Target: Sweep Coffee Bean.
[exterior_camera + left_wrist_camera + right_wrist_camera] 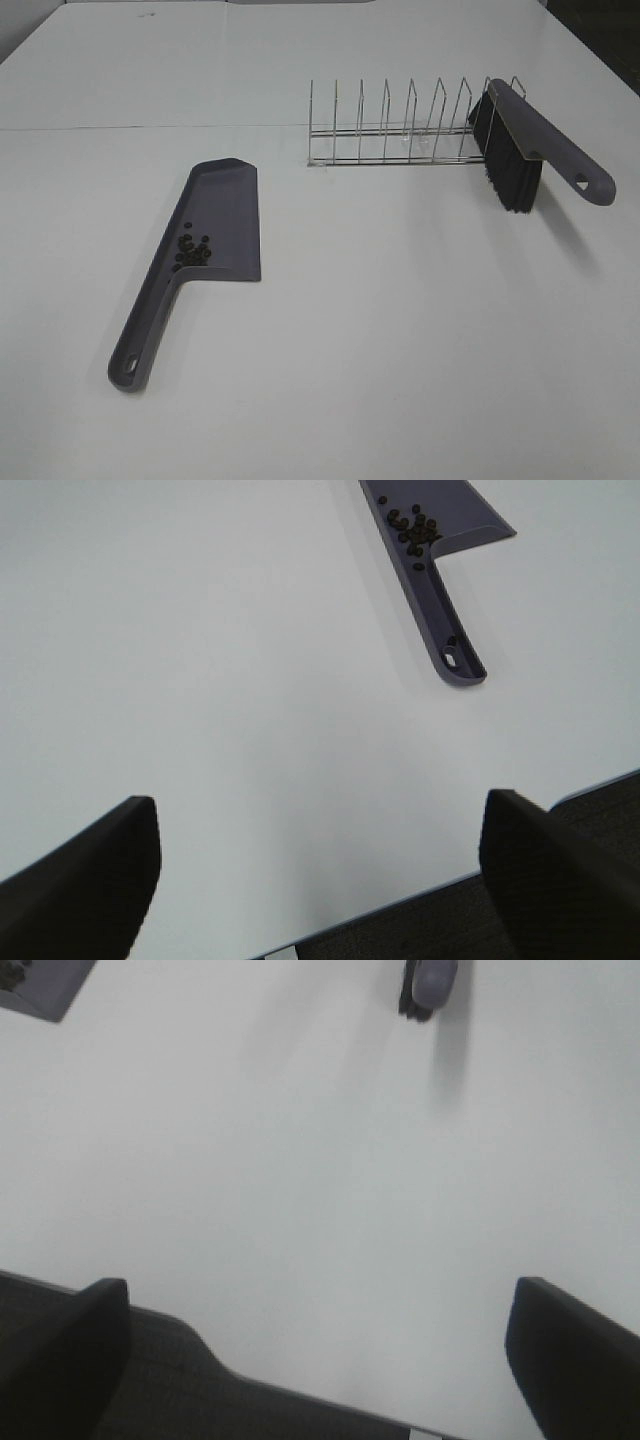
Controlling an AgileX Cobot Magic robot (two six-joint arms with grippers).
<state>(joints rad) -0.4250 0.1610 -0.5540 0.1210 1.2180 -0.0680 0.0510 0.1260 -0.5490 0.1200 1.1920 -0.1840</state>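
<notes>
A grey-purple dustpan (215, 225) lies on the white table at the left, handle toward the front. A small cluster of dark coffee beans (190, 252) sits inside the pan near where the handle starts. They also show in the left wrist view (413, 526) on the dustpan (440, 540). A brush (530, 145) with black bristles and a grey handle leans in the right end of a wire rack (400, 130). The brush's handle tip shows in the right wrist view (430, 985). My left gripper (320, 870) and right gripper (320, 1350) are both open and empty, over the table's front edge.
The wire rack stands at the back middle with several upright dividers. The white table (400, 330) spreads between dustpan and rack. Its front edge and the dark floor show in the left wrist view (600, 800) and the right wrist view (150, 1380).
</notes>
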